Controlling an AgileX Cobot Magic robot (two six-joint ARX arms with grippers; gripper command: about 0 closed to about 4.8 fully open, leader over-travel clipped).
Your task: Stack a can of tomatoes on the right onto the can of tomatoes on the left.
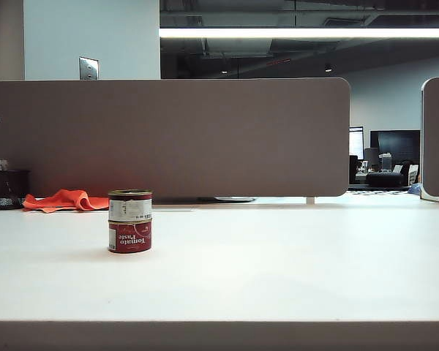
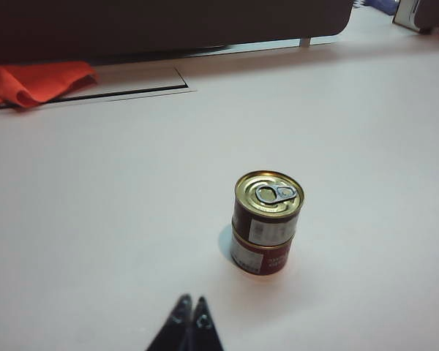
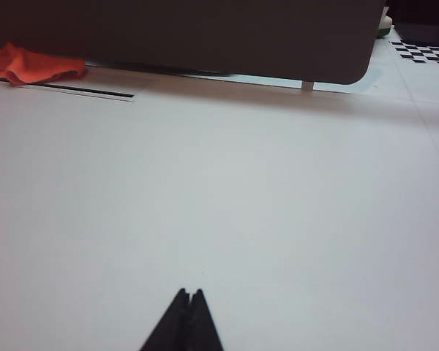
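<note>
I am seeing the top can sitting upright and squarely on the bottom can at the left of the table, so I judge the stacking done. My left gripper is hanging nearer, the stack just ahead of its tips; my right gripper is facing bare table, and both are pinched together, holding nothing.

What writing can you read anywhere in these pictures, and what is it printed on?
"Tomato Paste": on the red label of the lower can, printed upside down in the exterior view.
Upper can: its white label panel carries small print, too blurred to read.
Both cans in the left wrist view: label print too small to read.
Left gripper and right gripper, jaws shut: no markings.
</note>
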